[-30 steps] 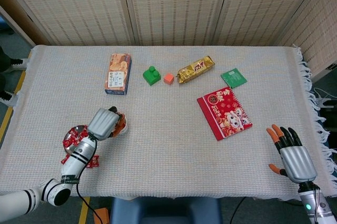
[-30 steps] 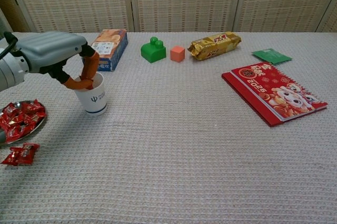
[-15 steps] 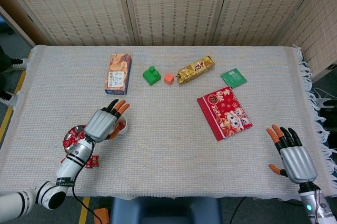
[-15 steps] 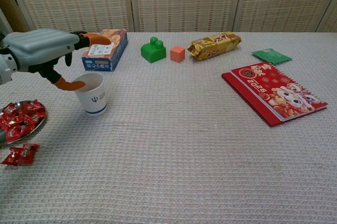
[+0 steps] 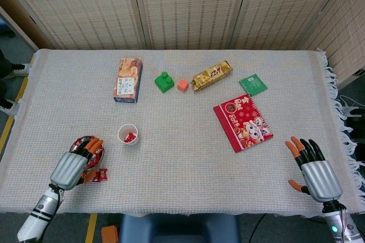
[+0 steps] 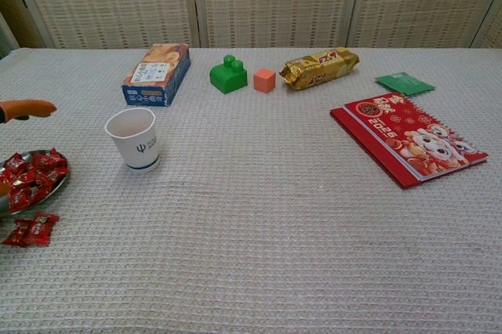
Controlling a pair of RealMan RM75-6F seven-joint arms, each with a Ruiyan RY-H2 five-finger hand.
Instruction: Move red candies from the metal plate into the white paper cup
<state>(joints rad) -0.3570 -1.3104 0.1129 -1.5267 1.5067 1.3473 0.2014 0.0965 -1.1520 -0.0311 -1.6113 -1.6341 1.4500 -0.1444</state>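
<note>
The white paper cup [image 5: 128,134] [image 6: 134,139] stands upright near the table's left side, and a red candy shows inside it in the head view. The metal plate [image 5: 76,142] [image 6: 56,184] with several red candies [image 6: 30,178] lies left of the cup. Two more red candies [image 5: 100,175] [image 6: 29,229] lie on the cloth in front of the plate. My left hand [image 5: 74,165] hovers over the plate's near side with fingers spread, holding nothing; only its fingertips [image 6: 31,107] show in the chest view. My right hand [image 5: 313,169] hovers open at the table's front right.
A biscuit box [image 5: 127,79], a green block [image 5: 164,81], an orange cube [image 5: 182,85], a gold snack pack [image 5: 211,75] and a green packet [image 5: 252,84] lie across the far half. A red calendar [image 5: 243,122] lies right of centre.
My left hand opened over the cup, then pulled back left and toward the front edge, over the plate. A red candy now lies in the cup. The right hand barely moved.
</note>
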